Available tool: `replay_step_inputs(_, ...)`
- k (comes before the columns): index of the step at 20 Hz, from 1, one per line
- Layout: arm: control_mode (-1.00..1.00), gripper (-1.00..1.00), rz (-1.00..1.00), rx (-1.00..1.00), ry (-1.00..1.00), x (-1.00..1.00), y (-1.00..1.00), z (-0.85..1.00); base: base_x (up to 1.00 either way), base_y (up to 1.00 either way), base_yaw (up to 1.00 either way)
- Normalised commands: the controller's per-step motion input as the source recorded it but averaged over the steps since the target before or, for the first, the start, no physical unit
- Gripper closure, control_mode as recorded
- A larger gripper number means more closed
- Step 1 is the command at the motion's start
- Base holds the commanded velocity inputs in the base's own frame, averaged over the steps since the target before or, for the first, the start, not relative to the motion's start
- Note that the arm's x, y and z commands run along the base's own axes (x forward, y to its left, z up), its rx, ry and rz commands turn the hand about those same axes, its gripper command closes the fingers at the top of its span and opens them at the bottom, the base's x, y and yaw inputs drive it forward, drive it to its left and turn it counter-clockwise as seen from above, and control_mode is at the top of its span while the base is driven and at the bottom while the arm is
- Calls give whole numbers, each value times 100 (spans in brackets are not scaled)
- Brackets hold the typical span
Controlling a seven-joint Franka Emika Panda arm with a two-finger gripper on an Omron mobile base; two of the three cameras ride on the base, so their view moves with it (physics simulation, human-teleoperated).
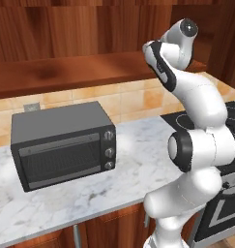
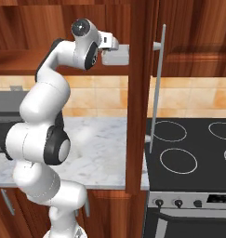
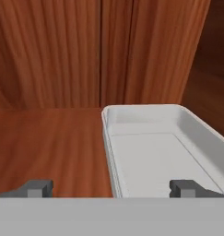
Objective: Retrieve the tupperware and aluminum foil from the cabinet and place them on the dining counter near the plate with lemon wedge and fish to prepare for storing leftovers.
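Note:
The tupperware (image 3: 155, 156), a shallow grey-white tray with a flat rim, lies on the cabinet's wooden shelf board (image 3: 49, 138), right of centre in the hand view and close to the cabinet's right wall. My gripper (image 3: 112, 188) is open just in front of it. The tray's left wall stands between the two dark fingertips, one tip (image 3: 37, 188) over bare shelf and the other (image 3: 187, 188) over the tray's floor. Nothing is held. In the right base view my arm reaches up to the cabinet (image 2: 86, 18). The aluminum foil, dining counter and plate are out of view.
Below the shelf (image 1: 66, 72) a dark toaster oven (image 1: 63, 145) stands on the marble worktop (image 1: 138, 169). A black stove (image 2: 189, 144) lies to the right. An open cabinet door (image 2: 140, 93) with a long bar handle (image 2: 157, 88) hangs edge-on just right of my hand.

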Motion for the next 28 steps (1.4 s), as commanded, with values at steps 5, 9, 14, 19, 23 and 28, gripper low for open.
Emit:
replay_step_inputs(5,-100,-100,0,2,8,53,-9,-23,0,0,0)
replay_step_inputs(9,-100,-100,0,0,14,20,-2,-33,0,0,0)
replay_step_inputs(14,-100,100,0,0,8,7,0,-26,0,0,0)
replay_step_inputs(19,-100,100,-5,0,-8,0,0,-30,0,0,0)
replay_step_inputs(23,-100,100,-8,0,-26,-2,0,-44,0,0,0)
replay_step_inputs(28,-100,100,-2,0,-12,-24,6,-2,0,0,0)
